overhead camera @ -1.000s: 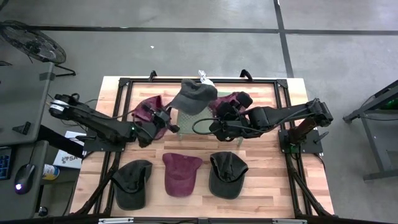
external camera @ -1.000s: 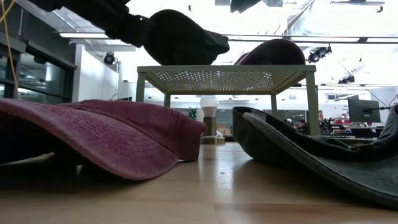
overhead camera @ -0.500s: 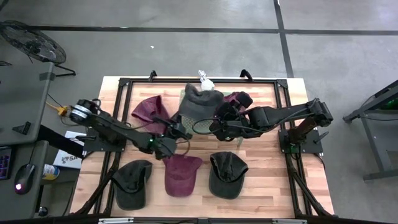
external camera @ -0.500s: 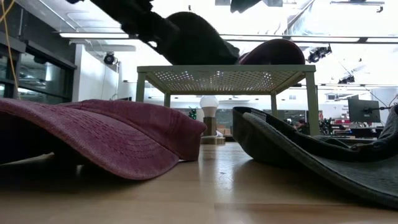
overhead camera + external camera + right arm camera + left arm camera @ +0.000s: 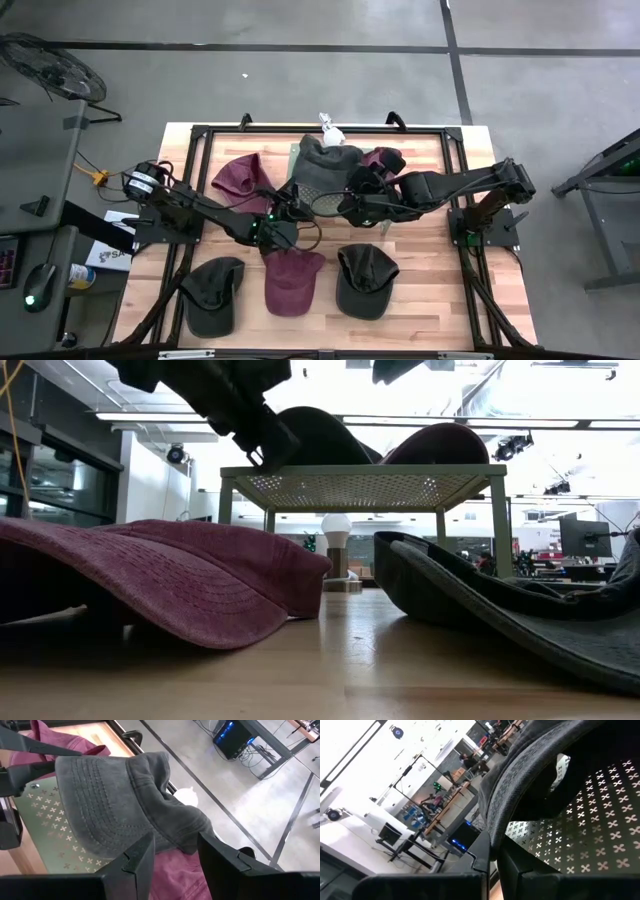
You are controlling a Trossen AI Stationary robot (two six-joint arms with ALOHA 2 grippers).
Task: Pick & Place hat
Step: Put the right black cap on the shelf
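The left gripper (image 5: pixel 283 208) has swung in from the table's left side, bringing the grey hat (image 5: pixel 322 163) down onto the perforated rack (image 5: pixel 365 487), beside a maroon hat (image 5: pixel 383 160). Its jaws are pinched shut on the grey hat's brim. The right gripper (image 5: pixel 352 192) waits half open at the rack, holding nothing. Risk: pulling away before letting go would drag the hat off the rack's edge
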